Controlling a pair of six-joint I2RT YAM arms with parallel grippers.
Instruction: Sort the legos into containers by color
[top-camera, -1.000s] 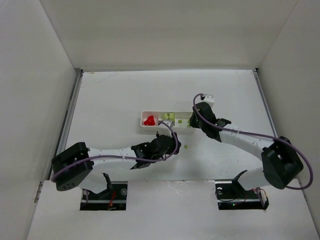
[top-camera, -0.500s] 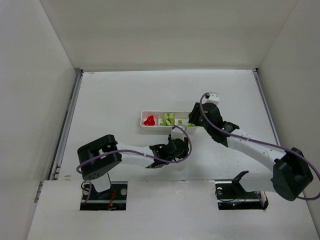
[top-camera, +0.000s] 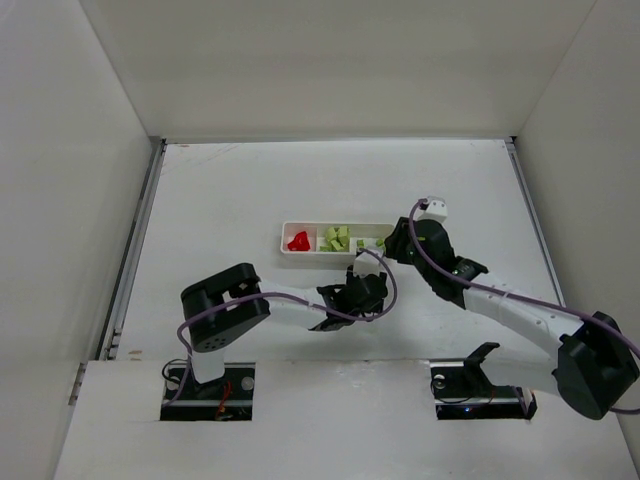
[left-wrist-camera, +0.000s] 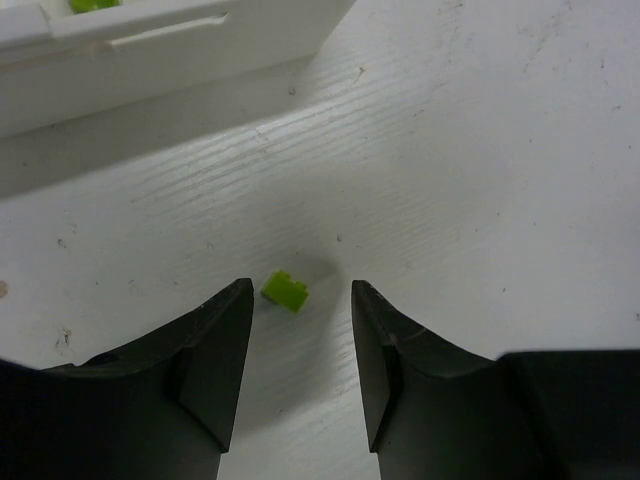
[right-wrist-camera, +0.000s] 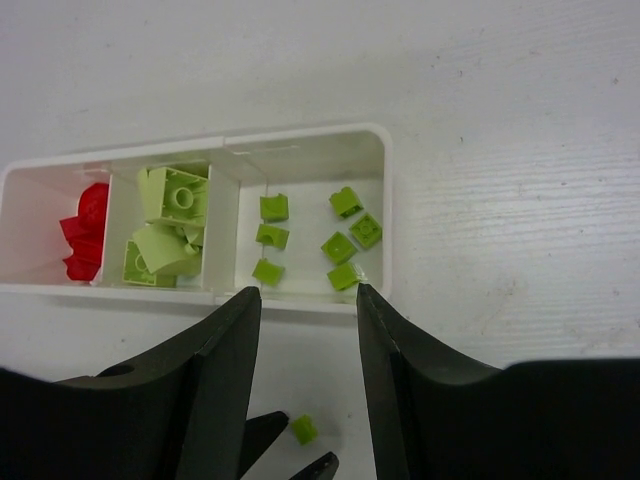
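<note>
Straddling, with the left gripper (left-wrist-camera: 300, 288) open and empty, the one loose bright-green lego (left-wrist-camera: 285, 291) lying on the worktop (left-wrist-camera: 480, 150) just before the tray (right-wrist-camera: 389, 200), nearer one finger (left-wrist-camera: 225, 340). Risks that finger knocking the tiny brick aside on closing, or a corner pinch dropping it short of the right-hand compartment (right-wrist-camera: 305, 170). Could also brush the right gripper (right-wrist-camera: 308, 290), open and empty above that compartment's near wall.

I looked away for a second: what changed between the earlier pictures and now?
The left gripper swung right and now brackets the loose green brick, fingers open, not gripping. The right gripper backed off the right compartment of the tray; it is open, holding nothing. The tray and sorted bricks stayed put.
</note>
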